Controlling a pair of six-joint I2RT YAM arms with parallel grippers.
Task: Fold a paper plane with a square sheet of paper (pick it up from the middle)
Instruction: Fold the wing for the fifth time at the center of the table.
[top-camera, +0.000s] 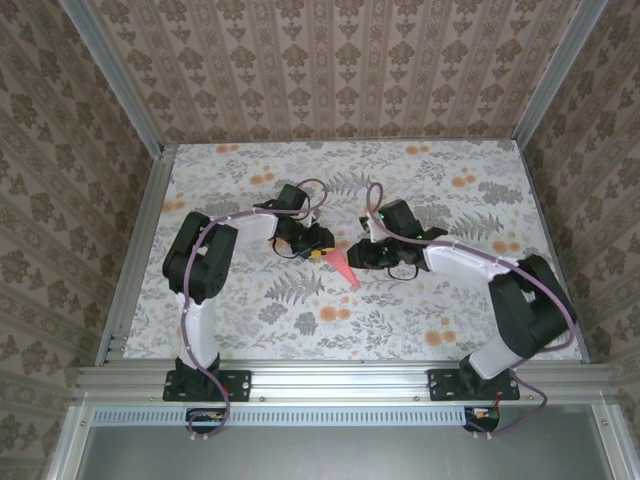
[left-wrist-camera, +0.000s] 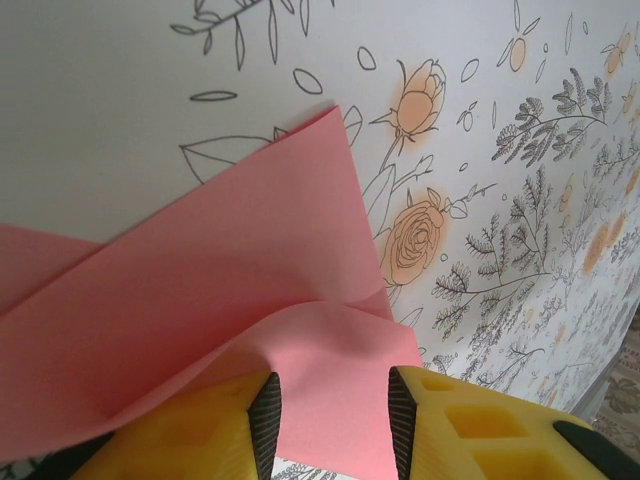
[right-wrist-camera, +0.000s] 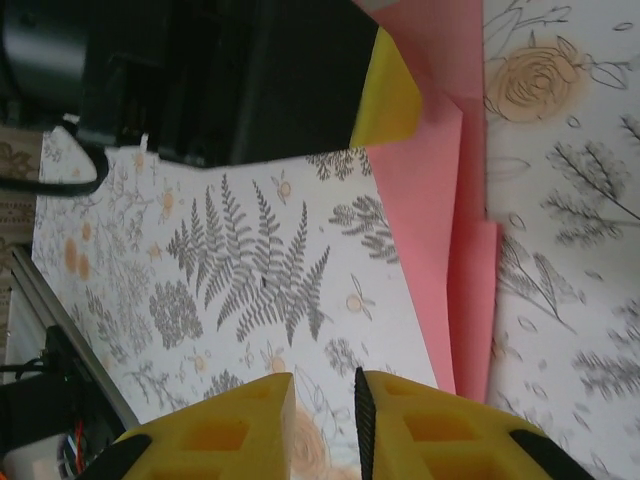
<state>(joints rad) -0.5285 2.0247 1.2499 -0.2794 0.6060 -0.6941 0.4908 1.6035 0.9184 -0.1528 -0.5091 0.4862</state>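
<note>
The salmon-pink sheet of paper (top-camera: 346, 268) lies on the flowered table at the centre, folded into a slim pointed paper plane shape with its tip toward the near edge. My left gripper (top-camera: 322, 247) is at its far end. In the left wrist view the jaws (left-wrist-camera: 330, 395) stand partly apart, with the layered paper (left-wrist-camera: 250, 270) across the gap and buckled beside the left pad. My right gripper (top-camera: 362, 255) is just right of the paper. In its own view it (right-wrist-camera: 325, 385) is slightly open over bare table, with the paper (right-wrist-camera: 430, 220) to its right. The left gripper's yellow fingertip (right-wrist-camera: 390, 95) rests on the paper.
The tabletop (top-camera: 250, 320) is a white cloth printed with grey ferns and orange flowers. Aluminium rails (top-camera: 330, 375) frame it, and patterned walls stand on three sides. The two wrists are close together at the table's centre. Both arm bases sit at the near edge.
</note>
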